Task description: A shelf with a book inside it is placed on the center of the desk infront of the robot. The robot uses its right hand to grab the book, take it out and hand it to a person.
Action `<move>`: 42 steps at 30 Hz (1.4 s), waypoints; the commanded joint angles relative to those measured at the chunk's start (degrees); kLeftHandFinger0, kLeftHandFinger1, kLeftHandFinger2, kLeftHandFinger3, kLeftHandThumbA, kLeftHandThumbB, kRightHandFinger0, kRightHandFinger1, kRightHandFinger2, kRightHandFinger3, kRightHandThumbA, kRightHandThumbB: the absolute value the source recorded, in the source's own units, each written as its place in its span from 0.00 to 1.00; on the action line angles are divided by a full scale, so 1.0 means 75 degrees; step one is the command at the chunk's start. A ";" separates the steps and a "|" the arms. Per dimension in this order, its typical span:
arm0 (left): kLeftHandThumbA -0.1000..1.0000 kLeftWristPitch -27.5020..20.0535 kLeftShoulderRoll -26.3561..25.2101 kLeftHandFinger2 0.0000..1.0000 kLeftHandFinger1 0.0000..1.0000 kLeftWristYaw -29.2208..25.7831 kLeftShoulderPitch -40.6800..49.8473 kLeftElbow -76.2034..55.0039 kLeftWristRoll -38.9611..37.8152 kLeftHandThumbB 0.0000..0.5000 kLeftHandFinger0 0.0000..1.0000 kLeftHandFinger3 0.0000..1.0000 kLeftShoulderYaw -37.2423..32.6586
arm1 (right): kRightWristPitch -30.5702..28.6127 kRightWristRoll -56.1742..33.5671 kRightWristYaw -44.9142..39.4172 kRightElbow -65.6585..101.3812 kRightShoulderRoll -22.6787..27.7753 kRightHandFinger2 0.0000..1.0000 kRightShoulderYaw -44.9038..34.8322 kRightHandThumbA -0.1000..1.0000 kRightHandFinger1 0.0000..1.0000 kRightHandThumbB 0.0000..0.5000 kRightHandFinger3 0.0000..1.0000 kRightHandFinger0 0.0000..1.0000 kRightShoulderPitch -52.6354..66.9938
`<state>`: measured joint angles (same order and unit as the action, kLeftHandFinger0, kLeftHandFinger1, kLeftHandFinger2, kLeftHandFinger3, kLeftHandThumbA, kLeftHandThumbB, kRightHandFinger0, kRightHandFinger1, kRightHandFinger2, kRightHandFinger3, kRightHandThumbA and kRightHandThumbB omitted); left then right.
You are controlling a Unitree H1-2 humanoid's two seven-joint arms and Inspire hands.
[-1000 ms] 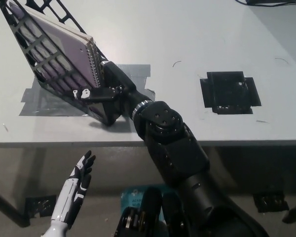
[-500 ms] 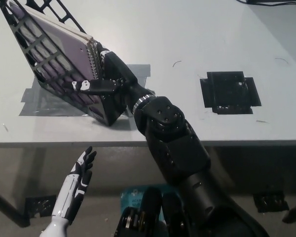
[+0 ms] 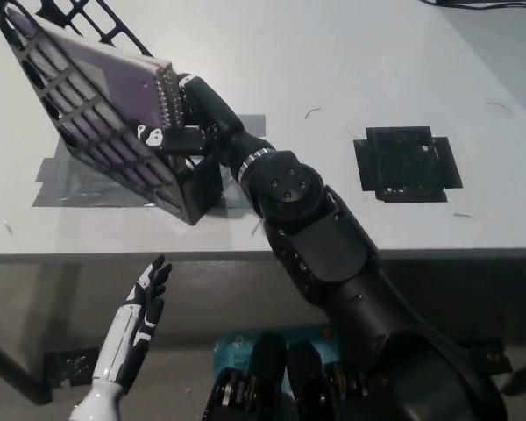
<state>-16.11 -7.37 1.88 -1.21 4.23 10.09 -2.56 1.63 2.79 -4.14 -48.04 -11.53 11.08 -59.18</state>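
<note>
A black wire shelf (image 3: 79,105) stands tilted on the white desk at the upper left. Inside it lies a purple spiral-bound book (image 3: 123,83), its wire spine facing right. My black right hand (image 3: 186,118) is at the shelf's open right end, fingers wrapped around the spine end of the book, thumb below it. The book still sits within the shelf. My white left hand (image 3: 145,307) hangs below the desk edge at lower left, fingers apart and holding nothing.
Grey tape (image 3: 66,180) lies on the desk (image 3: 333,53) under the shelf. A black square patch (image 3: 408,164) sits on the desk to the right. The desk's front edge runs across the middle of the picture.
My right hand has pushed up and further into the shelf's open end and closed around the book's spine. The shelf and book have tipped slightly. The left hand barely moved.
</note>
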 commanded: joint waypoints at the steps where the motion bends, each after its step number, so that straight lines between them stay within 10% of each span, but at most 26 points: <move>1: 1.00 -0.0198 -0.0122 1.00 1.00 0.0025 -0.0198 -0.0062 0.0026 0.61 1.00 1.00 -0.0026 | -0.0144 0.0369 0.0233 -0.0429 -0.0091 0.81 0.0120 0.00 0.47 0.22 0.84 0.02 -0.0346; 16: 1.00 0.0016 -0.0113 1.00 1.00 0.0076 -0.0389 -0.0089 -0.0045 0.64 1.00 1.00 -0.0025 | -0.0697 -0.0344 0.0968 0.0252 -0.0458 0.87 -0.0927 0.00 0.57 0.26 0.89 0.10 -0.0305; 23: 1.00 -0.0090 -0.0173 1.00 1.00 0.0066 -0.0411 -0.0092 0.0087 0.60 1.00 1.00 -0.0065 | -0.0309 -0.1810 0.0748 0.1533 -0.1098 0.83 -0.2294 0.00 0.42 0.23 0.74 0.00 -0.0420; 42: 1.00 -0.0549 -0.0239 1.00 1.00 0.0035 -0.0529 0.0199 0.0030 0.60 1.00 1.00 -0.0120 | 0.0310 -0.3331 0.1115 0.3640 -0.1364 0.72 -0.2937 0.00 0.23 0.27 0.75 0.00 -0.0777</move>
<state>-17.07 -8.38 1.95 -4.13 6.36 10.13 -3.05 4.84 -15.34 3.40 -25.59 -19.33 -9.13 -58.82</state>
